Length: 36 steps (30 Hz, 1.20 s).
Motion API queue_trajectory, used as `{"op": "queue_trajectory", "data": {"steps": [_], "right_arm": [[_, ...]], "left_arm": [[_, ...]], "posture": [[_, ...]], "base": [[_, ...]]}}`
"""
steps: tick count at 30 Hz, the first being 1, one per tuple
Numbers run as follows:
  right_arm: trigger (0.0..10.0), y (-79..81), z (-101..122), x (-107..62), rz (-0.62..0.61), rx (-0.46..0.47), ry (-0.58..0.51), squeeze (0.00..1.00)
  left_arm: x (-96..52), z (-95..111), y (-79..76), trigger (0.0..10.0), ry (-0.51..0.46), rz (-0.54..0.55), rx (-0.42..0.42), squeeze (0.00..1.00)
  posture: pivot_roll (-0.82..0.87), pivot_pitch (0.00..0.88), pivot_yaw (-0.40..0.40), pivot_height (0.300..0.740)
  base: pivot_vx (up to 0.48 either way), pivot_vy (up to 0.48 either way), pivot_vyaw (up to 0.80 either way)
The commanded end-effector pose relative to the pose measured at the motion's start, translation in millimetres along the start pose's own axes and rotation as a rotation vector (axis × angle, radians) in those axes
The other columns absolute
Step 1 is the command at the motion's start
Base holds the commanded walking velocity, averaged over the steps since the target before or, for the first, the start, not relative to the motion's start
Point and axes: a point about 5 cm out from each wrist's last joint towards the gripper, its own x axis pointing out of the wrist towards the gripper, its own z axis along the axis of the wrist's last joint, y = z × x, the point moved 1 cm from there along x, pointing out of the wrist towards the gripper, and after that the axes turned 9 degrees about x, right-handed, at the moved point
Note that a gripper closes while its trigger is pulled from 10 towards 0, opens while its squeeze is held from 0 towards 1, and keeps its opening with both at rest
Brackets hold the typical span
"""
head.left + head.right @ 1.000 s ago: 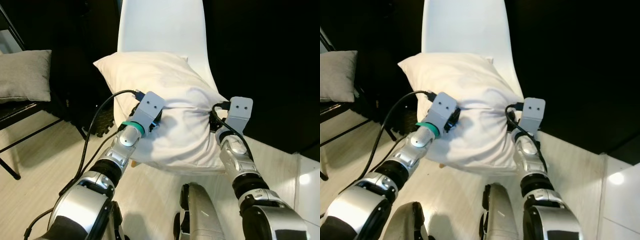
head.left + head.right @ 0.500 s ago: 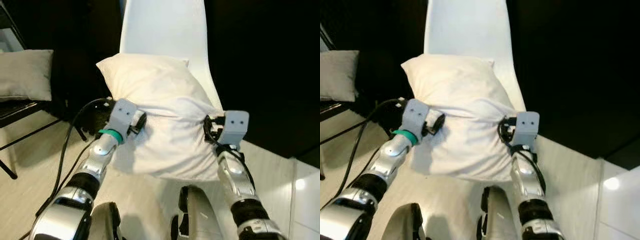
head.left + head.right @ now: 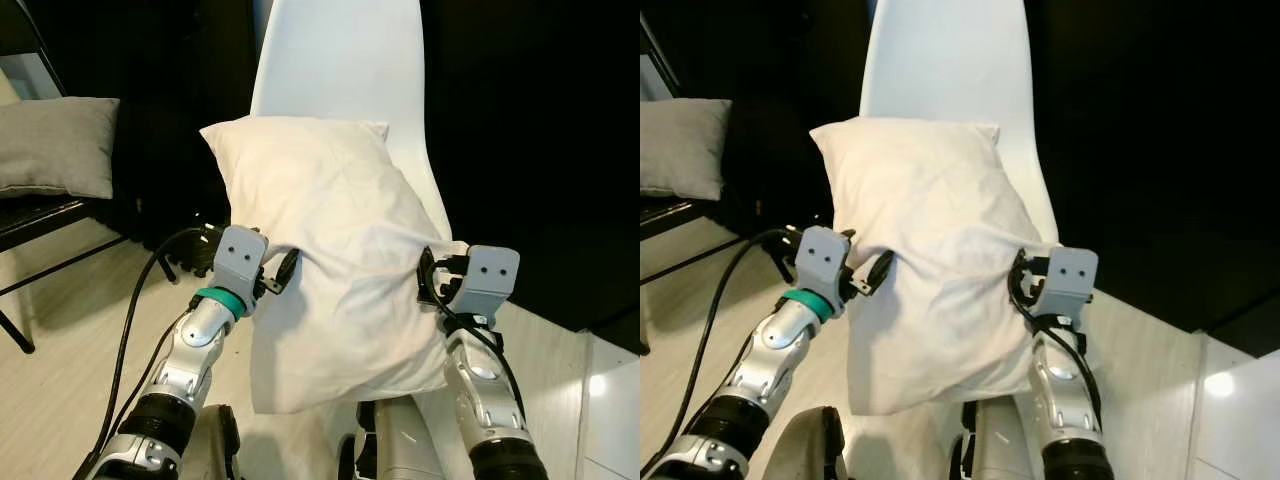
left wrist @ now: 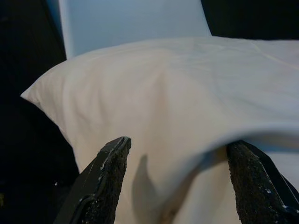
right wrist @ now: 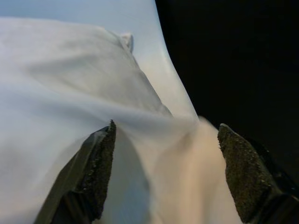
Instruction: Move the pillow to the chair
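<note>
**Pillow against white chair, both grippers at its sides**

White pillow (image 3: pixel 330 270) stands tall against the white chair (image 3: pixel 340 60), its upper edge leaning on the chair back, lower corner hanging down over the front edge of the seat. Fabric creased across the middle, between the two grippers.

Left gripper (image 4: pixel 175 179): at the pillow's left edge, about halfway down. In the left wrist view its fingers (image 4: pixel 100 182) stand spread wide, with pillow cloth bulging in the gap. The fingers sit at the cloth's edge; no pinch visible, and firm contact cannot be confirmed. Teal band on the wrist, black cable looping off toward the floor.

Right gripper (image 5: pixel 170 170): at the pillow's right edge, near the chair seat's right side. Its fingers (image 5: pixel 93 172) are likewise spread wide apart, pillow fabric lying between them and blurred. Nothing clamped.

Off to the robot's left, a grey cushion (image 3: pixel 60 145) rests on the seat of a black-framed chair (image 3: pixel 40 225), well apart from the white chair. Pale wood-look floor (image 3: pixel 60 360) beneath; dark backdrop behind both chairs.
</note>
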Motion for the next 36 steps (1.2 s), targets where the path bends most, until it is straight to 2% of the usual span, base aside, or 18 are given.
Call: {"op": "queue_trajectory", "data": {"steps": [1,3,4,8,10,12,15,17,19,20,21,22,23,24,25,27,32,36], "right_arm": [[10.0,-8.6,-4.8,-2.6,-0.059,0.055,0.045,0.2],[10.0,-8.6,-4.8,-2.6,-0.059,0.055,0.045,0.2],[10.0,-12.5,-6.3,-2.8,-0.094,0.079,0.066,0.0],[10.0,-14.8,-1.0,-5.7,-0.09,0.058,0.054,0.0],[10.0,-13.9,2.2,-7.3,-0.069,0.012,0.033,0.0],[10.0,-7.9,8.5,-11.2,-0.003,-0.108,-0.025,0.0],[10.0,-4.2,12.6,-13.7,0.012,-0.094,-0.052,0.0],[10.0,2.1,19.3,-14.6,0.031,-0.022,-0.075,0.0],[10.0,2.1,19.3,-14.6,0.031,-0.022,-0.075,0.0],[10.0,9.1,23.0,-14.4,0.061,0.0,-0.075,0.0],[10.0,9.1,23.0,-14.4,0.061,0.0,-0.075,0.0],[10.0,18.8,29.7,-14.4,0.114,-0.046,-0.105,0.0],[10.0,30.9,34.8,-14.9,0.175,-0.105,-0.13,0.0],[10.0,30.9,34.8,-14.9,0.175,-0.105,-0.13,0.0],[10.0,47.8,43.5,-14.0,0.234,-0.108,-0.164,0.0],[10.0,47.8,43.5,-14.0,0.234,-0.108,-0.164,0.0],[10.0,61.4,48.9,-8.4,0.259,-0.03,-0.163,0.0],[10.0,66.4,46.1,-6.8,0.274,-0.035,-0.14,0.0]], "left_arm": [[0.1,0.7,-1.3,10.0,0.017,0.006,-0.007,0.0],[0.1,0.7,-1.3,10.0,0.017,0.006,-0.007,0.0],[0.4,2.5,-1.9,10.0,0.018,0.008,-0.018,0.0],[-1.2,5.7,-5.5,10.0,0.025,0.001,-0.041,0.0],[-1.7,6.2,-6.4,10.0,0.027,0.0,-0.043,0.0],[-2.4,8.3,-6.7,10.0,0.023,0.006,-0.047,0.0],[-3.0,11.1,-2.9,10.0,0.016,0.044,-0.077,0.0],[-4.3,15.0,7.8,10.0,0.004,0.143,-0.14,0.0],[-4.3,15.0,7.8,10.0,0.004,0.143,-0.14,0.0],[-5.3,16.3,12.1,10.0,0.012,0.18,-0.183,0.0],[-5.3,16.3,12.1,10.0,0.012,0.18,-0.183,0.0],[-6.7,18.3,14.9,10.0,0.008,0.203,-0.197,0.0],[-8.9,19.6,17.2,10.0,0.015,0.228,-0.199,0.0],[-8.9,19.6,17.2,10.0,0.015,0.228,-0.199,0.0],[-13.8,28.4,21.7,10.0,-0.024,0.284,-0.183,0.0],[-13.8,28.4,21.7,10.0,-0.024,0.284,-0.183,0.0],[-20.7,43.5,33.2,10.0,-0.096,0.426,-0.155,0.0],[-21.2,43.2,26.9,10.0,-0.077,0.386,-0.133,0.0]], "posture": [[-0.07,0.07,0.016,0.59],[-0.07,0.07,0.016,0.59],[-0.07,0.07,0.016,0.59],[-0.08,0.071,0.024,0.59],[-0.08,0.074,0.024,0.59],[-0.08,0.072,0.025,0.59],[-0.08,0.073,0.023,0.59],[-0.08,0.069,0.019,0.59],[-0.08,0.069,0.019,0.59],[-0.07,0.066,0.014,0.59],[-0.07,0.066,0.014,0.59],[-0.07,0.064,0.01,0.59],[-0.07,0.059,0.006,0.59],[-0.07,0.059,0.006,0.59],[-0.06,0.051,-0.012,0.59],[-0.06,0.051,-0.012,0.59],[-0.05,0.052,-0.041,0.61],[-0.05,0.053,-0.042,0.625]], "base": [[0.0,0.0,0.0],[0.0,0.0,0.0],[0.0,0.0,0.0],[0.0,0.0,0.0],[0.0,0.0,0.0],[0.0,0.0,0.0],[0.0,0.0,0.0],[0.0,0.0,0.0],[0.0,0.0,0.0],[0.0,0.0,0.0],[0.0,0.0,0.0],[0.0,0.0,0.0],[0.0,0.0,0.0],[0.0,0.0,0.0],[0.0,0.0,0.0],[0.0,0.0,0.0],[0.0,0.0,0.0],[0.0,0.0,0.0]]}}
